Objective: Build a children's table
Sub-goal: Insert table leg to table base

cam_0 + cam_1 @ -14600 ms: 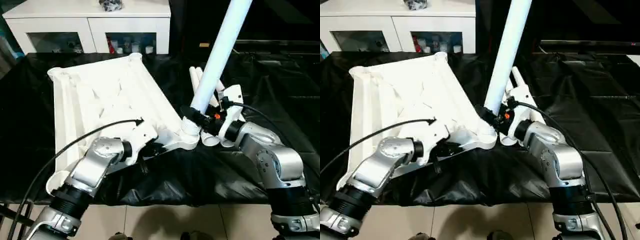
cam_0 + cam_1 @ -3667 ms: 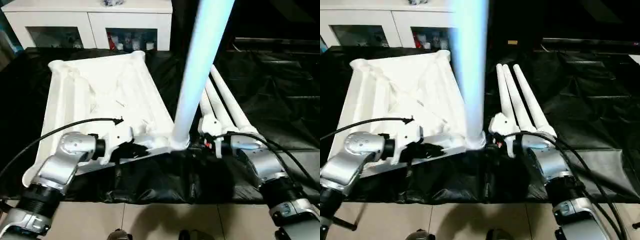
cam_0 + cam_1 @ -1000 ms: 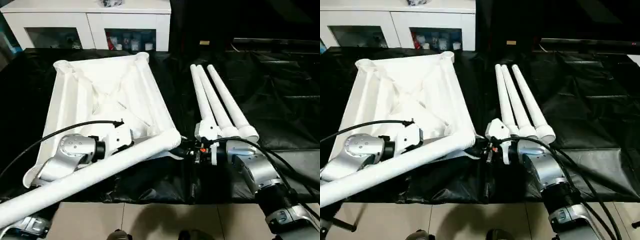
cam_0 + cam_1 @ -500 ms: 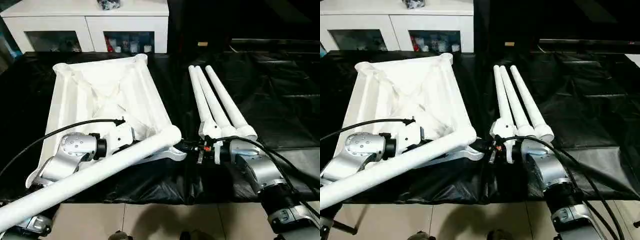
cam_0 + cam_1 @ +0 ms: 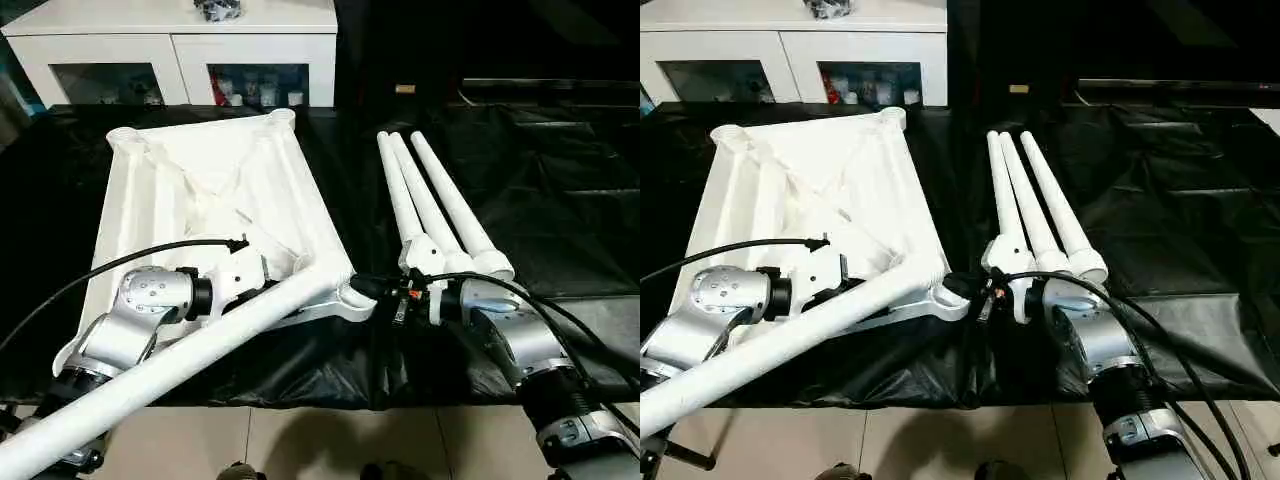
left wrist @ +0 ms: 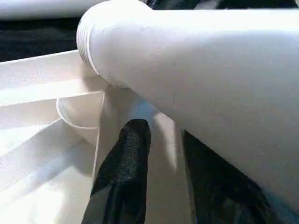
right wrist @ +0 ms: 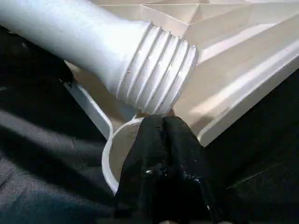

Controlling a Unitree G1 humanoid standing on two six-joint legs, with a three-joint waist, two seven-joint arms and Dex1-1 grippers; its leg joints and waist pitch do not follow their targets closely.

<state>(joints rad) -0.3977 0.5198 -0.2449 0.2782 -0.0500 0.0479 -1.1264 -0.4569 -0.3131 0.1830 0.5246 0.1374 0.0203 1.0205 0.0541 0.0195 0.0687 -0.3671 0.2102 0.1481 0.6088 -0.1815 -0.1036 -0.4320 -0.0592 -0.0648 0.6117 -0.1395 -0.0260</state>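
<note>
Fallen leg (image 5: 190,345): long white tube, lay slanted from the near-left edge up to the tabletop's near-right corner; threaded end (image 7: 156,77) sat just outside the round corner socket (image 7: 117,154), not in it.
Left end effector (image 6: 159,140): fingers partly apart, one black finger (image 6: 126,163) on the tabletop rim beneath the leg, the other under the tube; leg lay across it, no clear grip.
Right end effector (image 7: 163,135): fingers pressed together, tips at the socket rim just below the leg's thread, holding nothing.
Tabletop (image 5: 200,190): white plastic, upside down w/ ribbed underside up, on the table's left half; round sockets at corners.
Table (image 5: 560,200): covered in black sheeting.
Spare legs (image 5: 430,205): three white tubes side by side, right of the tabletop, wide ends near the right wrist, running away from the robot.
Cabinet (image 5: 180,50): white, glass doors, beyond the table at far left.
</note>
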